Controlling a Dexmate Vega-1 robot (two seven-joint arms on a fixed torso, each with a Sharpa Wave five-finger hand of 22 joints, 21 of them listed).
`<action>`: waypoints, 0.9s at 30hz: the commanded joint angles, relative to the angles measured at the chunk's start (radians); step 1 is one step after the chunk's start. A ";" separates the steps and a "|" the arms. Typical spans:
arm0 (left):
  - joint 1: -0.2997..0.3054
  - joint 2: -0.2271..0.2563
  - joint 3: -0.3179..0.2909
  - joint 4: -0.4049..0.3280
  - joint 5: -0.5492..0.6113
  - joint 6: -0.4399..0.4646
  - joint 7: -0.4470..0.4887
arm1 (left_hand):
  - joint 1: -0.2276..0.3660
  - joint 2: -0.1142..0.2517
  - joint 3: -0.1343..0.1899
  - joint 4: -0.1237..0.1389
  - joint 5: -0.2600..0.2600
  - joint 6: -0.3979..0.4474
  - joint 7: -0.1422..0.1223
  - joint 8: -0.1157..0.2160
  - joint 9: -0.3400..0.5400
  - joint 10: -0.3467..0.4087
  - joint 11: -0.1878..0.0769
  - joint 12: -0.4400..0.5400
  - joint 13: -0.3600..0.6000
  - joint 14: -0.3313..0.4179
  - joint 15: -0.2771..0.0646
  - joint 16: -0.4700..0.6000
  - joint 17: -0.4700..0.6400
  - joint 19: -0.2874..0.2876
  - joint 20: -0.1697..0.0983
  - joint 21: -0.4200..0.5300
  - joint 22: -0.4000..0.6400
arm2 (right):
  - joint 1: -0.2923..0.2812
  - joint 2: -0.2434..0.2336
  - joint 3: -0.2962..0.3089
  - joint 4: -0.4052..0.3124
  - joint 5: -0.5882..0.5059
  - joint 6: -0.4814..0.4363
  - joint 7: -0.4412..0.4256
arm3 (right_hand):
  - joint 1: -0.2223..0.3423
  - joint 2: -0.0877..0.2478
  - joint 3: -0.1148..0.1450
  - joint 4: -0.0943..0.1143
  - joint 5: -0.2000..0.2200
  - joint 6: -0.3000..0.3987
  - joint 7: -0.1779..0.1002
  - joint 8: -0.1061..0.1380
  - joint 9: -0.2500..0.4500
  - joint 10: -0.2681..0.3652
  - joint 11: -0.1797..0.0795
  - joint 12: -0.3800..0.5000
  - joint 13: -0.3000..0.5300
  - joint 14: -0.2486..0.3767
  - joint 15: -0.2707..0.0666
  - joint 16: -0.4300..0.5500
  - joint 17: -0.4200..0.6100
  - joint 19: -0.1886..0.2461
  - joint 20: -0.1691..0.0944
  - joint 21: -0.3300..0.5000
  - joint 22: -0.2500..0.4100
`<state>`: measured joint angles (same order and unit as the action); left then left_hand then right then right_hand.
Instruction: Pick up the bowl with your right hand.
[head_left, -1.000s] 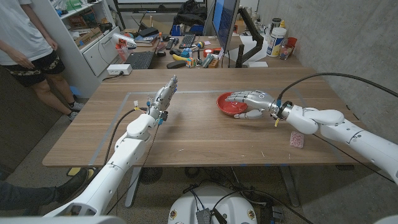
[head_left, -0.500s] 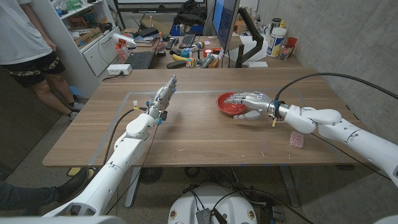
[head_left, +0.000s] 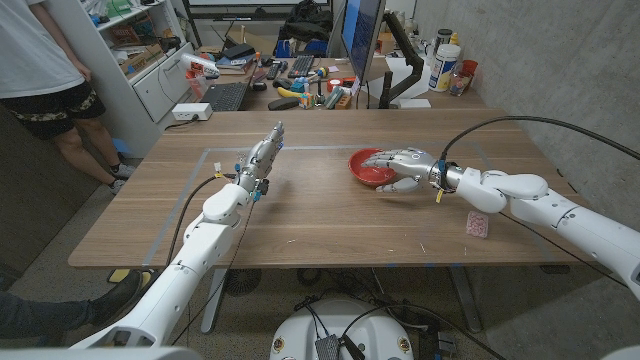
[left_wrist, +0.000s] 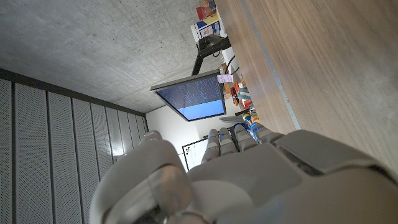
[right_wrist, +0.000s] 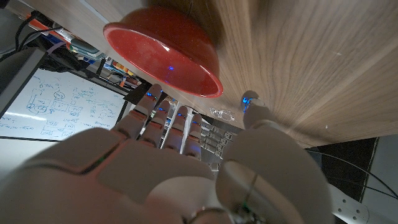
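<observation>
Red bowl (head_left: 372, 167), glossy, upright, under right robot hand (head_left: 405, 165).

A small pink patterned card (head_left: 478, 226) lies on the wooden table (head_left: 330, 215) near its right edge. Strips of pale tape (head_left: 205, 172) mark out a rectangle on the tabletop. Behind the table a dark monitor (head_left: 362, 38) stands on a cluttered desk (head_left: 290, 82) beside a white tub (head_left: 445, 67) and a red cup (head_left: 468, 69). A white power strip (head_left: 191, 112) sits on the wooden table's far left corner. A person (head_left: 45, 75) in a white shirt and dark shorts stands at far left.
</observation>
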<state>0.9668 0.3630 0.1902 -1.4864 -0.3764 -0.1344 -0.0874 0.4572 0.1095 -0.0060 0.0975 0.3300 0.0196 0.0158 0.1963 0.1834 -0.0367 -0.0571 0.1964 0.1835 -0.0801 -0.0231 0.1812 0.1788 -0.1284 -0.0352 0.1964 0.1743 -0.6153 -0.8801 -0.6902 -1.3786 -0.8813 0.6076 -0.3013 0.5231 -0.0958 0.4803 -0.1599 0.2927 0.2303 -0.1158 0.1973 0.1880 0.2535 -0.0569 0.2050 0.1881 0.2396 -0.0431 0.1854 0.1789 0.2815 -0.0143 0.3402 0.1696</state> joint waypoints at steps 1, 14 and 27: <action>0.008 -0.005 -0.003 0.000 -0.001 -0.008 0.010 | 0.007 0.002 -0.007 0.004 0.007 0.008 0.001 0.003 0.003 -0.003 -0.005 0.002 0.006 -0.010 -0.002 0.002 0.004 -0.013 -0.026 -0.003 0.006 | 0.016 0.010 -0.013 0.014 0.006 -0.012 0.040 | 0.013 -0.003 0.008 -0.001 0.005 -0.003 0.010 -0.001 0.006 0.003 0.002 0.007 0.002 0.009 -0.034 0.006 0.006 0.011 0.003 -0.003 0.006; 0.001 -0.004 -0.002 0.014 0.000 -0.005 0.006 | 0.007 0.003 -0.009 0.005 0.007 0.012 0.004 0.004 0.003 -0.008 -0.003 0.000 0.006 -0.016 -0.001 0.001 0.004 -0.019 -0.028 -0.003 0.006 | 0.034 0.031 -0.035 0.042 0.001 -0.022 0.047 | 0.018 -0.004 0.009 0.002 0.004 -0.003 0.013 -0.001 0.006 0.004 0.005 0.008 0.002 0.009 -0.035 0.005 0.006 0.013 0.006 -0.010 0.006; -0.018 0.001 -0.007 0.028 -0.003 0.000 -0.012 | 0.007 0.004 -0.011 0.005 0.006 0.017 0.006 0.005 0.003 -0.006 -0.003 0.002 0.006 -0.017 -0.001 0.002 0.004 -0.023 -0.029 -0.003 0.006 | 0.055 0.048 -0.056 0.068 -0.002 -0.038 0.048 | 0.022 -0.004 0.011 0.004 0.002 0.000 0.013 0.001 0.007 0.007 -0.001 0.010 0.002 0.013 -0.036 0.006 0.006 0.016 0.009 -0.016 0.006</action>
<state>0.9614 0.3608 0.1865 -1.4702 -0.3776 -0.1414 -0.0854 0.4572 0.1095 -0.0129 0.0992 0.3300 0.0251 0.0212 0.1963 0.1835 -0.0366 -0.0569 0.1964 0.1835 -0.0903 -0.0232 0.1812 0.1788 -0.1455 -0.0357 0.1964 0.1794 -0.5787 -0.8473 -0.7279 -1.3354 -0.8797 0.5794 -0.2583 0.5300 -0.1027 0.4846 -0.1556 0.2926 0.2250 -0.1106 0.1974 0.1932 0.2535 -0.0570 0.2129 0.1881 0.2432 -0.0394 0.1854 0.1841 0.2869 -0.0090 0.3250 0.1748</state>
